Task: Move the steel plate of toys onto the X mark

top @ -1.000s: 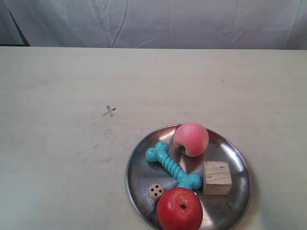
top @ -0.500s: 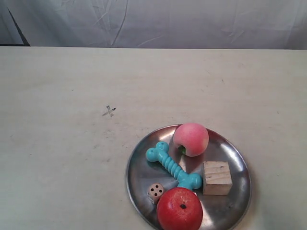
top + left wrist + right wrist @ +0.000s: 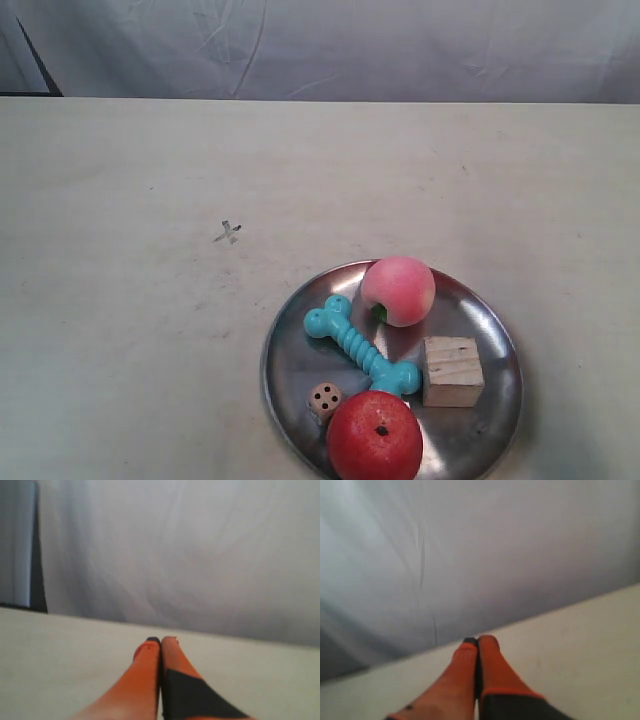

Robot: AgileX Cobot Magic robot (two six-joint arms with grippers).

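Observation:
The steel plate (image 3: 490,330) lies near the front edge of the exterior view, right of centre. On it rest a pink peach (image 3: 398,290), a turquoise bone (image 3: 361,346), a wooden cube (image 3: 452,371), a small die (image 3: 324,399) and a red apple (image 3: 375,436). The faint X mark (image 3: 229,232) sits on the table, up and left of the plate. Neither arm shows in the exterior view. My left gripper (image 3: 160,640) and right gripper (image 3: 478,640) both have orange fingers pressed together, holding nothing, pointing over bare table toward the curtain.
A wrinkled white curtain (image 3: 330,45) hangs behind the table's far edge. A dark gap in the curtain shows at the back left corner. The cream tabletop (image 3: 120,330) stretches to the left of the plate.

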